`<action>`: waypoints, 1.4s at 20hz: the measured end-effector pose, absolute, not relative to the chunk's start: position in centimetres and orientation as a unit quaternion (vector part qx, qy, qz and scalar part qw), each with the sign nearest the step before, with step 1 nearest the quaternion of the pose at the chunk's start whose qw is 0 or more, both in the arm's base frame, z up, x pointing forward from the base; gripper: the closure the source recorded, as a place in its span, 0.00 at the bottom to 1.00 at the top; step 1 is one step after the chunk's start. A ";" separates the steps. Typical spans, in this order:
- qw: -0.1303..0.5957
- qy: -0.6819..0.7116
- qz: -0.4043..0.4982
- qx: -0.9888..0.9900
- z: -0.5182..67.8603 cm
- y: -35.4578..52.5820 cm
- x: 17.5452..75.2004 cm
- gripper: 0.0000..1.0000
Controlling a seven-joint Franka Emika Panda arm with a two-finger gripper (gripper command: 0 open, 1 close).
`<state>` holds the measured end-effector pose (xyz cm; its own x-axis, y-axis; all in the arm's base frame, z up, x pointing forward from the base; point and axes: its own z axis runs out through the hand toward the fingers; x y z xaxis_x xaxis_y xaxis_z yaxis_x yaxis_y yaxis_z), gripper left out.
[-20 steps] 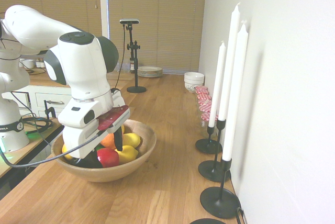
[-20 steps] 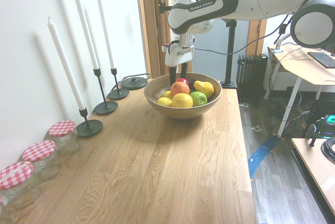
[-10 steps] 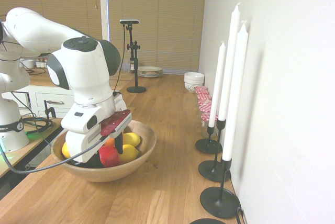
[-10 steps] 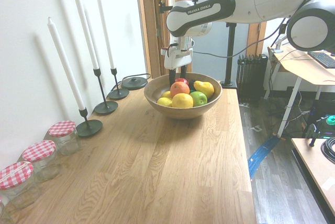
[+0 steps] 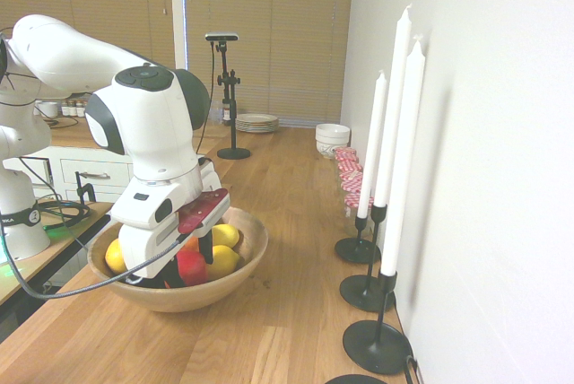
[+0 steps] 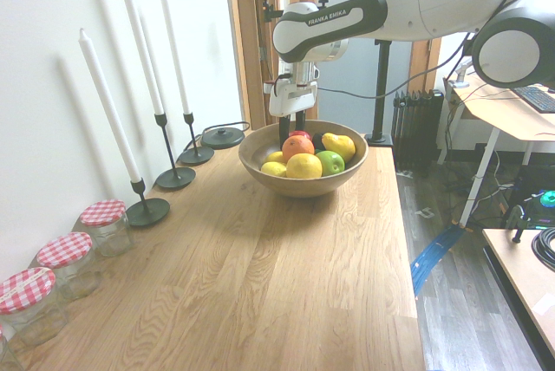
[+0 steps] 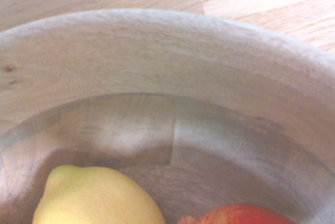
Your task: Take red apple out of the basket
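Inside the wide light-brown wooden bowl (image 5: 184,301), my gripper (image 5: 190,271) pinches the round, glossy red apple (image 5: 191,266) from opposite sides. I expect firm, light, slippery fruit that bruises easily; its widest middle should hold best.

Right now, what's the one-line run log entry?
gripper: closed around red apple | apple location: inside wooden bowl | removal: not yet done

White arm (image 6: 425,3) with dark "FRANKA EMIKA" lettering band (image 6: 334,22).
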<state>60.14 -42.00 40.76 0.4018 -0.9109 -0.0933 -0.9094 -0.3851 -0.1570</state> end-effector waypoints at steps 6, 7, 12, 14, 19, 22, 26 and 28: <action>0.093 0.542 -0.022 -0.835 44.0 -41.5 60.9 1.00; 0.093 0.540 -0.026 -0.836 45.2 -41.2 61.0 1.00; 0.095 0.515 -0.058 -0.850 53.1 -36.9 62.0 1.00; 0.091 0.501 -0.070 -0.858 56.3 -33.8 62.5 1.00; 0.067 0.449 -0.085 -0.887 63.3 -24.1 63.0 1.00; 0.055 0.417 -0.090 -0.903 66.0 -16.7 63.4 1.00; 0.036 0.381 -0.084 -0.920 66.1 -6.3 63.7 1.00; 0.030 0.371 -0.080 -0.925 65.1 -2.8 63.3 1.00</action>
<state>63.26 -2.80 65.11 0.7127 -0.6903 0.1246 -0.6806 -0.7235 -0.1153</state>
